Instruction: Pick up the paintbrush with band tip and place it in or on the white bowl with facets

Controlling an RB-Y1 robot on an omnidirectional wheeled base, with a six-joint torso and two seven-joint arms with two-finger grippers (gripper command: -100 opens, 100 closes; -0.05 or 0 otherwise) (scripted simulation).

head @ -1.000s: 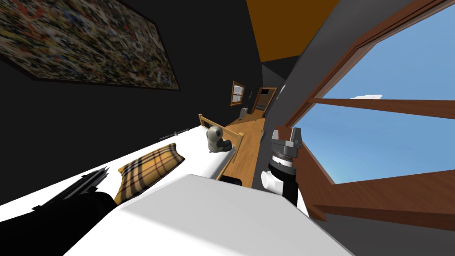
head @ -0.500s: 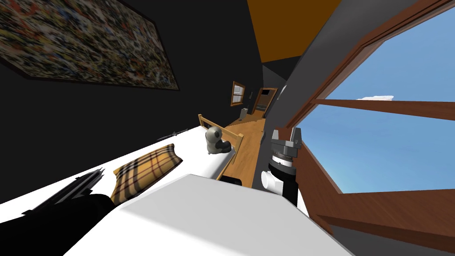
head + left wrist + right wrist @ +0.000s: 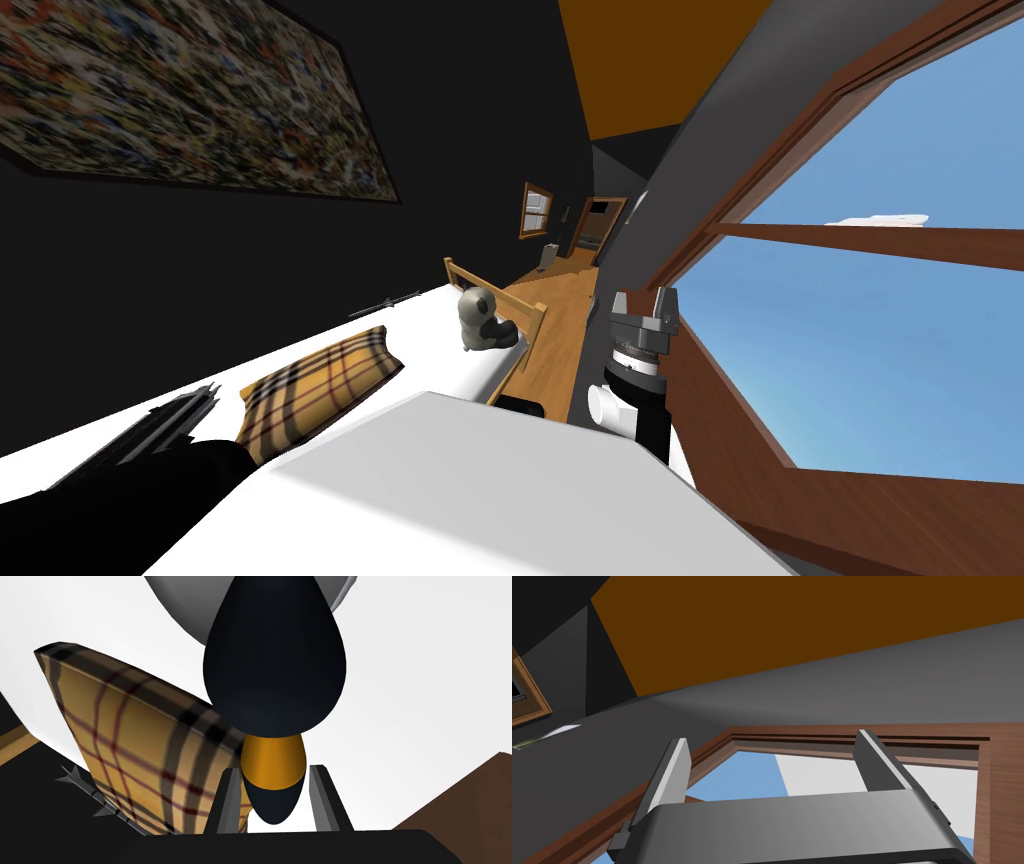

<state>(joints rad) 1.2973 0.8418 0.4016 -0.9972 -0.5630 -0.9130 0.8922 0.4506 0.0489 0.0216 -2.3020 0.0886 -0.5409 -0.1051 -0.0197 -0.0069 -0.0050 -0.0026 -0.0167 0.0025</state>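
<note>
Colour rundown: the paintbrush is very dark navy, almost black, with an orange-gold band near its tip. The pillow is mustard-yellow plaid with black and dark red lines. Bed sheet is plain white. The plush toy looks grey with dark patches, hard to say from here. Painting is multicolour speckle, window frame reddish brown, ceiling orange-brown.

Pillow and plush toy lie on bed.

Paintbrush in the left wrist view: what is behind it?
Behind the paintbrush lie a plaid pillow and the white bed. The brush covers one corner of the pillow.
</note>
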